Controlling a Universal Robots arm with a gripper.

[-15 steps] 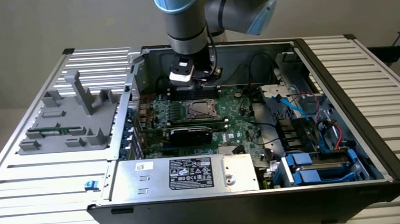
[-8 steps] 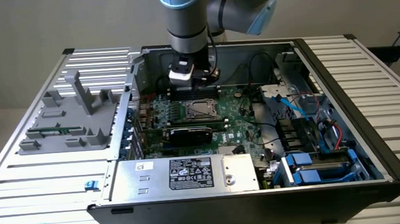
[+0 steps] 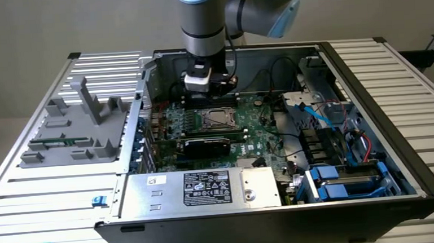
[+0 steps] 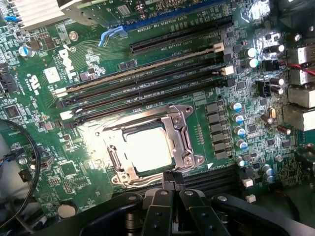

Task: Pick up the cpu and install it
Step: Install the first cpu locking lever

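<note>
The cpu (image 4: pixel 147 147) is a bright silvery square lying flat inside the metal-framed socket (image 4: pixel 183 140) on the green motherboard (image 4: pixel 44 98). In the exterior view the cpu (image 3: pixel 217 119) sits in the middle of the board inside the open computer case. My gripper (image 4: pixel 170 181) hovers just beside the socket's edge, above the board. Its black fingers (image 4: pixel 158 206) are shut together with nothing between them. From the exterior view, the gripper (image 3: pixel 212 94) hangs from the arm a short way behind the socket.
Long memory slots (image 4: pixel 147 78) run beside the socket. A black card (image 3: pixel 207 146) stands in front of it, and a silver box with a white label (image 3: pixel 198 191) fills the case's front. Blue drive bays (image 3: pixel 349 182) and cables (image 3: pixel 315 115) sit on the exterior view's right. A grey fixture (image 3: pixel 78 133) lies on the table outside the case.
</note>
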